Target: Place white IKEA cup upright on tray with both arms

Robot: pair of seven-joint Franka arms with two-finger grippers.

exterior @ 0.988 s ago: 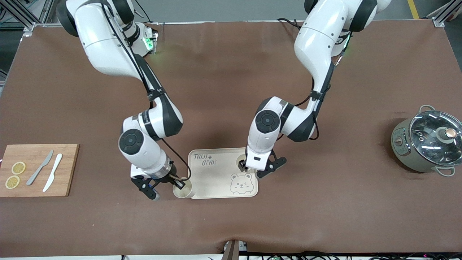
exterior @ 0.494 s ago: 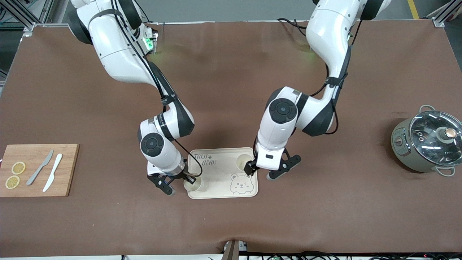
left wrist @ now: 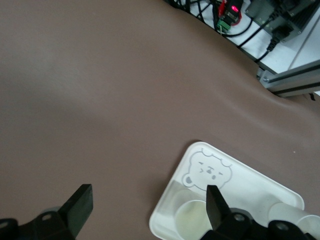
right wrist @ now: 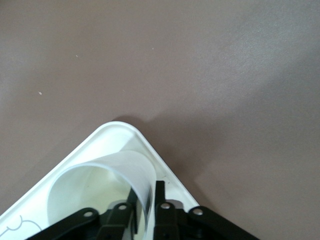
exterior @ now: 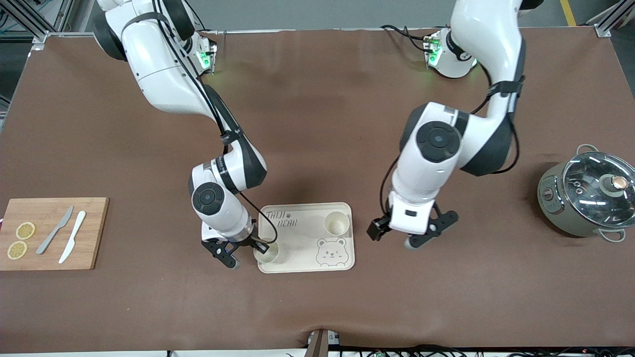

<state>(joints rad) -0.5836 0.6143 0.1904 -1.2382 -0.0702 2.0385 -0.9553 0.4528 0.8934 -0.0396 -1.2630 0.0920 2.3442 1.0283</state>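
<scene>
The cream tray lies at mid-table. One white cup stands upright on it above the bear drawing, toward the left arm's end. A second white cup stands upright on the tray's corner nearest the front camera, toward the right arm's end. My right gripper is opening around this cup's wall, one finger inside and one outside, over the tray's rim. My left gripper is open and empty over bare table beside the tray. The left wrist view shows the tray and a cup.
A bamboo cutting board with two lemon slices and two knives lies at the right arm's end. A grey pot with a glass lid stands at the left arm's end. Cables run along the table's near edge.
My right gripper carried its cup from beside the tray onto the tray's corner, then began to open. My left gripper drew away from the other cup and off the tray toward the left arm's end.
</scene>
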